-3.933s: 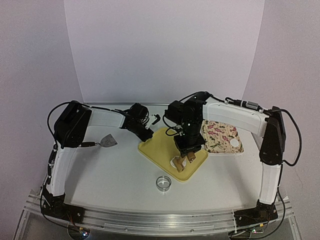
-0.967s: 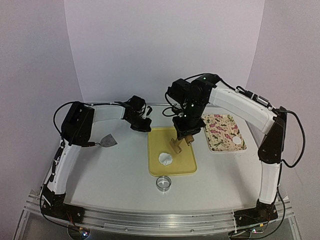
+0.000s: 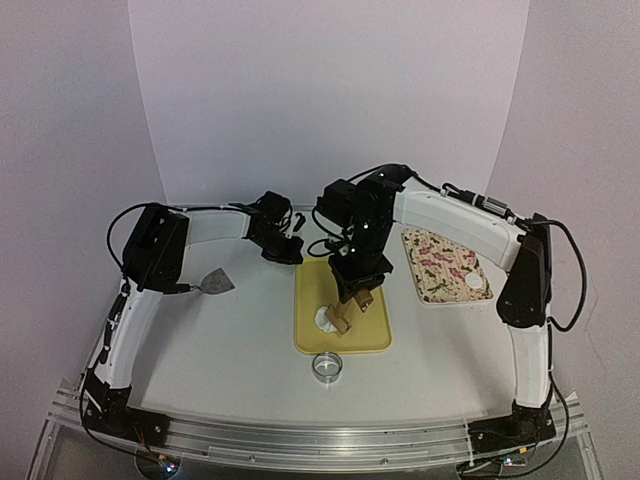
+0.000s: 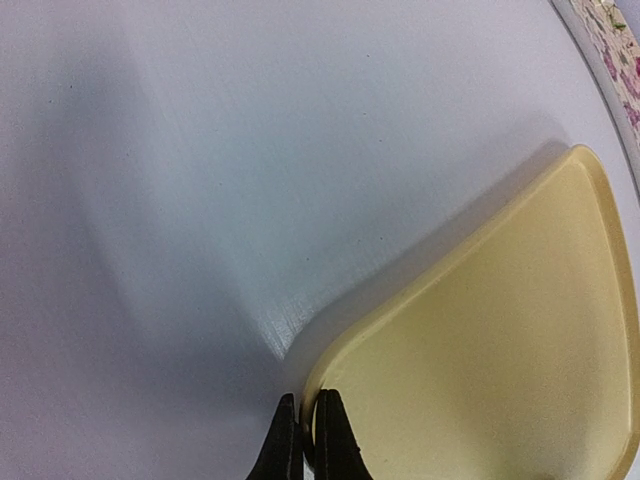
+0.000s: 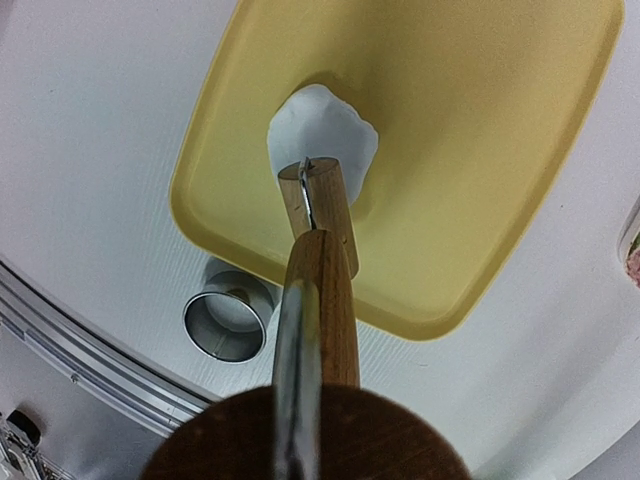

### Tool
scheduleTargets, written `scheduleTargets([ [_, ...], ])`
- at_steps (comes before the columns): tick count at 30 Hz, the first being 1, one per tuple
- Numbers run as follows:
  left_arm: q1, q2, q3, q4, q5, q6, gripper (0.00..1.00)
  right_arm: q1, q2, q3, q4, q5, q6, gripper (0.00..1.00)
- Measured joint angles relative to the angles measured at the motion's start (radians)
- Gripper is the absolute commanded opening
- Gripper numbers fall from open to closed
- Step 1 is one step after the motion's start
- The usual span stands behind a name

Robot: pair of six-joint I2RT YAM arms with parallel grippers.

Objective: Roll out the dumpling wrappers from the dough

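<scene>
**Roller rests on the dough at the yellow board**

A grey scraper [image 3: 215, 282] lies on the table [image 3: 220, 340], at 9 o'clock of the yellow board [image 3: 370, 325]. The left gripper [image 4: 306, 410] is clenched tight at the rim of the board's 11 o'clock corner. Toward 8 o'clock from the board's middle lies the dough [image 5: 330, 120]. The wooden roller [image 5: 318, 200] rests on it, its handle grasped by the right gripper [image 3: 358, 285]. The ring cutter [image 3: 327, 366] stands at 6 o'clock, just off the board. One dumpling wrapper [image 3: 474, 283] lies in the floral tray [image 3: 430, 260] at 3 o'clock.
</scene>
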Motion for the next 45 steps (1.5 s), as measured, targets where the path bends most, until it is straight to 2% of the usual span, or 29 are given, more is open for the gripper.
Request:
scheduleTargets([
  [45, -0.005, 0.000, 0.000, 0.001, -0.012, -0.026, 0.00, 0.008, 0.052, -0.009, -0.007, 0.040, 0.002, 0.00],
])
